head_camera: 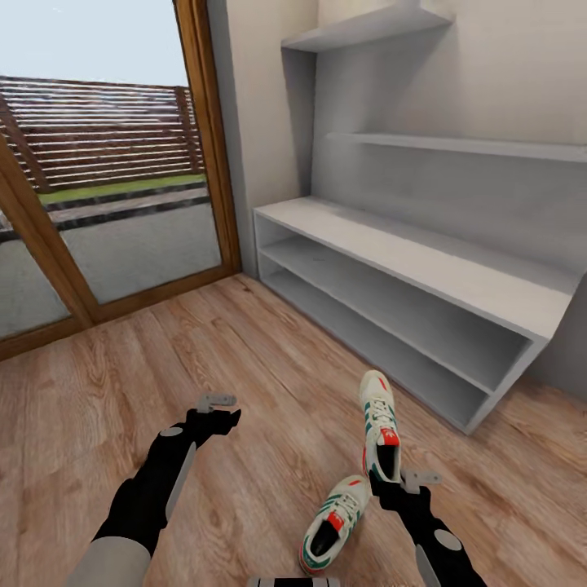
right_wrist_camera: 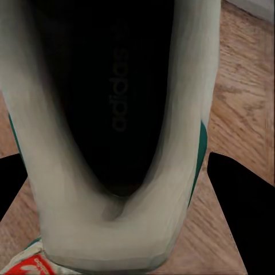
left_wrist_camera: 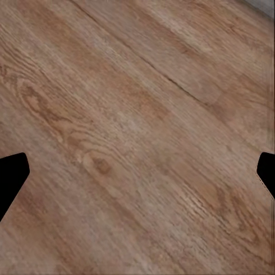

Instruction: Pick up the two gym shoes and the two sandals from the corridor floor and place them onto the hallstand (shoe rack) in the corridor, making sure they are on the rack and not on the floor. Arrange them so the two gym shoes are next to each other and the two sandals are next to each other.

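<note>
One cream gym shoe with green stripes lies on the corridor floor [head_camera: 244,359]; the other is in my right gripper. One gym shoe [head_camera: 380,424] points its toe toward the hallstand [head_camera: 424,269]; the other gym shoe [head_camera: 334,526] lies angled just beside it, nearer to me. My right gripper [head_camera: 398,481] holds the farther shoe by the heel. In the right wrist view that shoe's heel opening [right_wrist_camera: 114,114] sits between the fingers [right_wrist_camera: 240,217], gripper [right_wrist_camera: 123,189] closed on the heel. My left gripper [head_camera: 222,410] is open over bare planks [left_wrist_camera: 137,114]. The two sandals are out of view.
The hallstand has a two-tier bench and two upper ledges [head_camera: 456,147] against the wall at right. A wood-framed glass door [head_camera: 122,204] stands at the left. My base's edge [head_camera: 293,582] shows just below the near shoe.
</note>
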{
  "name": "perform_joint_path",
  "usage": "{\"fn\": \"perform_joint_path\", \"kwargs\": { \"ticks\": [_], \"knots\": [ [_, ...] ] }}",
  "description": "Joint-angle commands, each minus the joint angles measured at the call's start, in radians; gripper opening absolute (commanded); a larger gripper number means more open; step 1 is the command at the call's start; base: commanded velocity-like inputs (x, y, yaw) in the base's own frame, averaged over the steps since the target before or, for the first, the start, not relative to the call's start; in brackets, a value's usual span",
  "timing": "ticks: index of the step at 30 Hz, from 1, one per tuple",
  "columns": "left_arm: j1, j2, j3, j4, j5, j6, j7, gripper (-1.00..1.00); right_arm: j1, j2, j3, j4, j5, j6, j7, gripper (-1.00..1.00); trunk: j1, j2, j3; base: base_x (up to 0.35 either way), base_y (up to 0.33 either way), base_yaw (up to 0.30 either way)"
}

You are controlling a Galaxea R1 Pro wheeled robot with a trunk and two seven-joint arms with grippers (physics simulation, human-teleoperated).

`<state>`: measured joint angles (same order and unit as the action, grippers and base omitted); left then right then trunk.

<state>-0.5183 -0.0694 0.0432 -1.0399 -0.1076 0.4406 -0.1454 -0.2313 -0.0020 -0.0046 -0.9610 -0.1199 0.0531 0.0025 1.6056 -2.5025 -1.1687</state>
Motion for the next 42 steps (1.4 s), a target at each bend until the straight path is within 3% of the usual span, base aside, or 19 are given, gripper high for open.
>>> {"fn": "perform_joint_path", "kwargs": {
  "ticks": [1, 42],
  "knots": [
    [0.0, -0.001, 0.004, -0.002, -0.01, 0.004, -0.01, 1.0, 0.0, 0.0, 0.0, -0.002, -0.01, 0.005, -0.001, -1.0, 0.0, 0.0, -0.001, 0.0, 0.03, -0.289],
    [0.0, 0.0, 0.007, -0.003, -0.012, 0.004, -0.009, 1.0, 0.0, 0.0, 0.0, -0.001, -0.01, 0.005, -0.001, -1.0, 0.0, 0.0, -0.001, 0.031, 0.032, -0.289]
  ]
}}
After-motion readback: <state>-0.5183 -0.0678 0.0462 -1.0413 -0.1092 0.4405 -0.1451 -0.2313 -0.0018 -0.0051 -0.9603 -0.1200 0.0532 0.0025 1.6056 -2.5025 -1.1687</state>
